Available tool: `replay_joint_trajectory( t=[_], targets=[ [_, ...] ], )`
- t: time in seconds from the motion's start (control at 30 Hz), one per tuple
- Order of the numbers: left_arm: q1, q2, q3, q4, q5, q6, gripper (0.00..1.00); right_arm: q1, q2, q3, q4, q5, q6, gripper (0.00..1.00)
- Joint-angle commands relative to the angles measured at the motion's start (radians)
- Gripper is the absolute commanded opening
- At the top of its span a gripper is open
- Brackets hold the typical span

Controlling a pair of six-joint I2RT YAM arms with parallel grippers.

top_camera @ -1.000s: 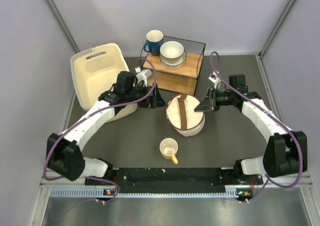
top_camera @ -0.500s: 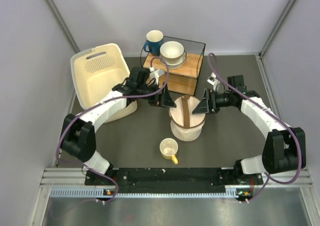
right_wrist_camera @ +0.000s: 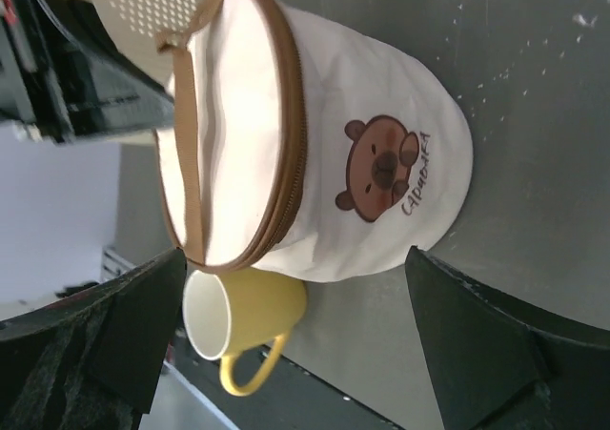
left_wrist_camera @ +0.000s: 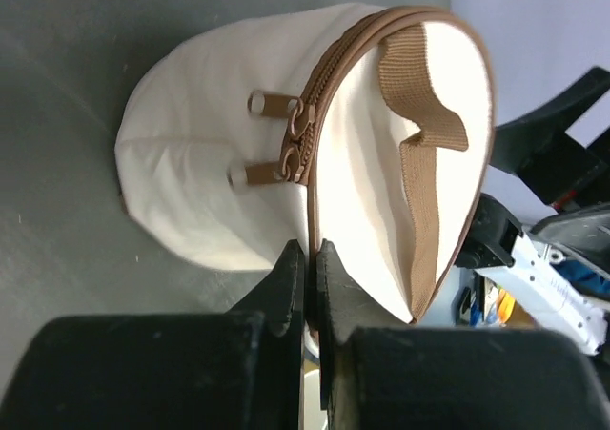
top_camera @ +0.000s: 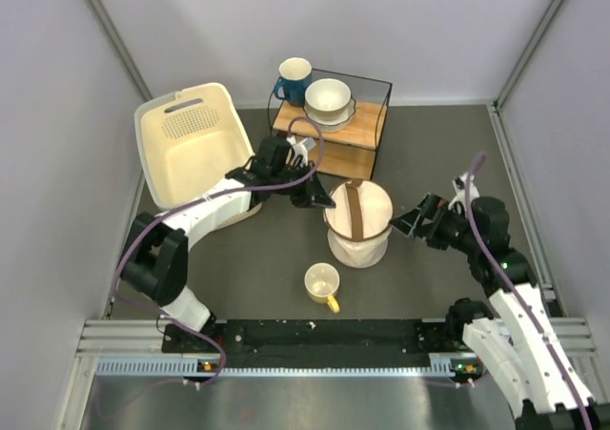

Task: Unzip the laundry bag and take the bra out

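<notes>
Zipped laundry bag, bear print, yellow mug just beside it

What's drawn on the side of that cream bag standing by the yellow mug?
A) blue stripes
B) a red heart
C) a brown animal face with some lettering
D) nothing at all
C: the right wrist view shows the laundry bag carrying a brown cartoon animal face with brown lettering beside it, close to the yellow mug.
</notes>
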Motion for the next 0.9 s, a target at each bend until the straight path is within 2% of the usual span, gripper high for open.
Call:
replay_joint_trajectory(
  t=[0.0,0.03,0.1,0.13,0.23,0.27,0.3,0.33,0.37,0.4,0.43,0.5,0.53,0.57,0.6,0.63,0.67,0.7,0.77,0.87],
  targets=[
    [-0.067,-0.153,-0.122,0.053,-0.199,-0.199,0.00,0.016,-0.138,-0.132,0.132,0.085,0.316,0.98],
    [-0.086,-0.172,-0.142,0.036,-0.277,-0.281,0.00,0.026,-0.158,-0.169,0.182,0.090,0.412,0.97],
    [-0.130,-0.207,-0.187,0.009,-0.312,-0.337,0.00,0.074,-0.210,-0.267,0.271,0.103,0.485,0.96],
    [-0.138,-0.213,-0.194,-0.007,-0.310,-0.369,0.07,0.091,-0.216,-0.288,0.327,0.114,0.529,0.95],
    [-0.155,-0.216,-0.199,-0.053,-0.271,-0.391,0.32,0.131,-0.163,-0.297,0.355,0.114,0.508,0.93],
    [-0.158,-0.221,-0.198,-0.063,-0.232,-0.396,0.49,0.140,-0.143,-0.285,0.351,0.114,0.491,0.88],
    [-0.159,-0.233,-0.201,-0.073,-0.216,-0.400,0.54,0.144,-0.106,-0.264,0.352,0.111,0.476,0.79],
    [-0.160,-0.244,-0.205,-0.080,-0.201,-0.399,0.62,0.146,-0.092,-0.251,0.357,0.110,0.435,0.55],
    [-0.155,-0.256,-0.208,-0.094,-0.196,-0.391,0.76,0.146,-0.077,-0.236,0.354,0.110,0.407,0.24],
    [-0.152,-0.284,-0.205,-0.108,-0.201,-0.376,0.78,0.148,-0.049,-0.199,0.348,0.119,0.373,0.00],
    [-0.147,-0.296,-0.201,-0.125,-0.210,-0.335,0.90,0.146,-0.028,-0.172,0.331,0.130,0.280,0.00],
    [-0.115,-0.333,-0.178,-0.186,-0.242,-0.278,0.92,0.144,0.021,-0.081,0.302,0.107,0.174,0.00],
    [-0.098,-0.342,-0.169,-0.212,-0.253,-0.221,0.92,0.145,0.096,-0.047,0.293,0.088,0.084,0.00],
    [-0.051,-0.348,-0.156,-0.231,-0.254,-0.193,0.92,0.143,0.136,-0.018,0.291,-0.003,0.041,0.00],
    [-0.023,-0.357,-0.156,-0.220,-0.210,-0.169,0.92,0.141,0.185,0.046,0.300,-0.081,-0.015,0.00],
    [0.010,-0.357,-0.158,-0.212,-0.166,-0.115,0.96,0.141,0.272,0.075,0.297,-0.135,-0.071,0.00],
    [0.085,-0.345,-0.147,-0.209,-0.094,-0.077,0.96,0.140,0.318,0.098,0.296,-0.257,-0.099,0.00],
    [0.112,-0.339,-0.139,-0.202,-0.014,-0.046,0.96,0.137,0.355,0.140,0.296,-0.305,-0.119,0.00],
    [0.158,-0.312,-0.095,-0.214,0.043,0.066,0.97,0.134,0.447,0.172,0.297,-0.457,-0.164,0.00],
    [0.161,-0.253,-0.035,-0.238,0.118,0.195,0.99,0.129,0.535,0.220,0.297,-0.597,-0.213,0.00]
  ],
)
